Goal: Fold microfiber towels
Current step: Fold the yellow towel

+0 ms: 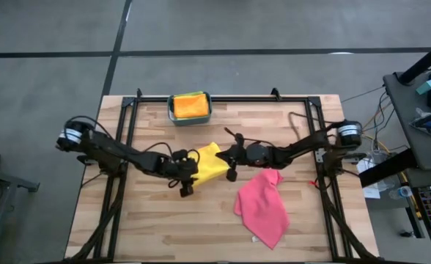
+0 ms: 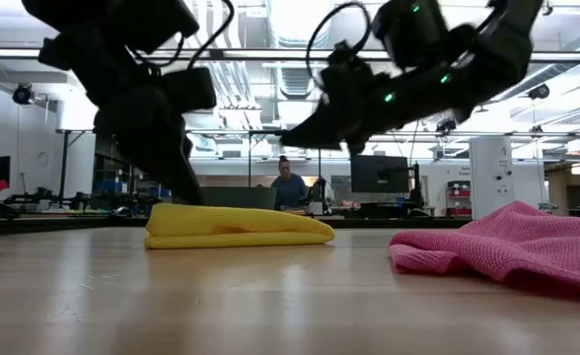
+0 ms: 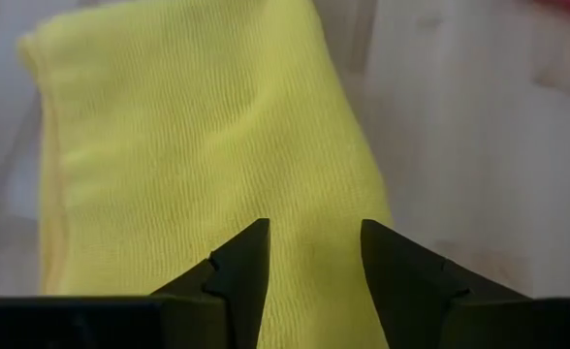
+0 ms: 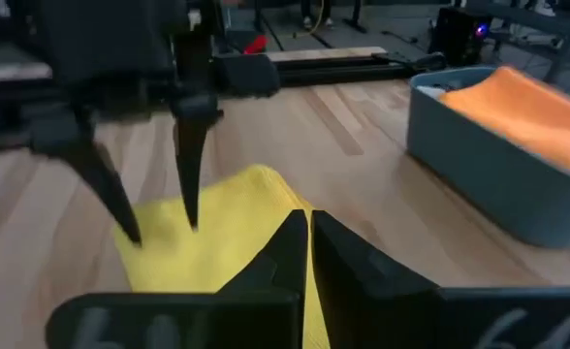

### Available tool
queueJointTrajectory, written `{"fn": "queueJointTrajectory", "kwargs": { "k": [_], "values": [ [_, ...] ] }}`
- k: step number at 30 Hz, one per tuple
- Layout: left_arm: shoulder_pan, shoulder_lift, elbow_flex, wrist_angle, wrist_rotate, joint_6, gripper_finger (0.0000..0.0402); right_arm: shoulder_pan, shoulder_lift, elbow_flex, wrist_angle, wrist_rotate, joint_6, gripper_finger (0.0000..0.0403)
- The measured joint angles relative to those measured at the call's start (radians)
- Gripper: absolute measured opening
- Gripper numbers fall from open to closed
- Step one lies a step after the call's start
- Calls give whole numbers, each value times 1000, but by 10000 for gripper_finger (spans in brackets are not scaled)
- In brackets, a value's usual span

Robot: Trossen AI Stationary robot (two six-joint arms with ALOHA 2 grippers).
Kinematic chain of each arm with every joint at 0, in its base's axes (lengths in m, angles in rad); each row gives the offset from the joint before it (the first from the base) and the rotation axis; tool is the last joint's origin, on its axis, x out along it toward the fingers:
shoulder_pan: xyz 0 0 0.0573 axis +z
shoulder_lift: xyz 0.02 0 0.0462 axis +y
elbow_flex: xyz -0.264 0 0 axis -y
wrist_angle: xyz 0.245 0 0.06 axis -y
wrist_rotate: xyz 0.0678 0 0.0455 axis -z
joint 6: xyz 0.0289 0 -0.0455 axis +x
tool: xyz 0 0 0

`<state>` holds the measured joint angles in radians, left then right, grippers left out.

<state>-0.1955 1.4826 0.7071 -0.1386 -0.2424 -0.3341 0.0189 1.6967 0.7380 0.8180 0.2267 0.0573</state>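
A yellow towel (image 1: 210, 165) lies folded flat on the wooden table, mid-table (image 2: 236, 227). My left gripper (image 3: 314, 237) is open. It points down at the towel's left part, a fingertip on either side of a strip of cloth (image 4: 161, 233). My right gripper (image 4: 307, 228) is shut with nothing between its fingers. It hangs above the towel's right end (image 2: 295, 138). A pink towel (image 1: 263, 205) lies crumpled to the right, toward the near edge. An orange towel (image 1: 189, 106) rests folded in the teal bin (image 1: 210, 110). My left gripper's fingertips (image 4: 190, 221) come from above and reach the top of the yellow towel's left part. Whether they touch the cloth I cannot tell.
The teal bin (image 4: 479, 165) stands at the table's far edge, behind the yellow towel. A black frame rail (image 1: 223, 97) runs along the far edge and down both sides. Bare wood lies at the near left (image 1: 142, 227). A person (image 2: 290, 187) sits far off in the room.
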Motion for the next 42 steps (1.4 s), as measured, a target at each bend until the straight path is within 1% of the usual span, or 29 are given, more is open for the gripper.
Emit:
{"fn": "queueJointTrajectory", "kwargs": {
  "k": [3, 6, 9, 14, 17, 24, 27, 29, 30, 32, 36, 38, 39, 42],
  "values": [
    [-4, 35, 0, 1, 3, -5, 148, 0, 93, 54, 39, 2, 24, 9],
    [-8, 60, 1, 26, 9, -22, 148, 0, 177, 128, 16, 5, 48, 9],
    [-10, 75, 1, 37, 24, -27, 148, -1, 243, 205, -65, 12, 58, 9],
    [-16, 82, 0, 24, 33, -53, 148, -8, 304, 308, -257, 113, 88, 8],
    [-19, 82, -6, 24, 34, -71, 148, -14, 314, 330, -331, 146, 92, 8],
    [-23, 82, -27, 18, 34, -106, 148, -31, 287, 292, -341, 168, 93, 8],
    [-23, 71, -22, 13, 34, -104, 148, -32, 240, 263, -335, 170, 82, 8],
    [-23, 53, -19, 15, 33, -99, 148, -25, 193, 245, -334, 161, 47, 8],
    [-23, 44, -20, 10, 32, -98, 148, -20, 169, 235, -334, 143, 20, 8],
    [-23, 27, -21, 13, 30, -98, 148, -10, 120, 216, -343, 68, -4, 8],
    [-25, 1, -18, 8, 27, -108, 148, -2, 64, 188, -355, -182, 11, 8],
    [-28, -4, -14, 11, 28, -129, 148, -2, 61, 187, -351, -280, 46, 8],
    [-30, -4, -14, 11, 29, -132, 148, 0, 64, 184, -361, -316, 59, 8],
    [-43, -2, -19, 8, 37, -132, 148, 15, 92, 183, -387, -328, 70, 9]
  ]
}}
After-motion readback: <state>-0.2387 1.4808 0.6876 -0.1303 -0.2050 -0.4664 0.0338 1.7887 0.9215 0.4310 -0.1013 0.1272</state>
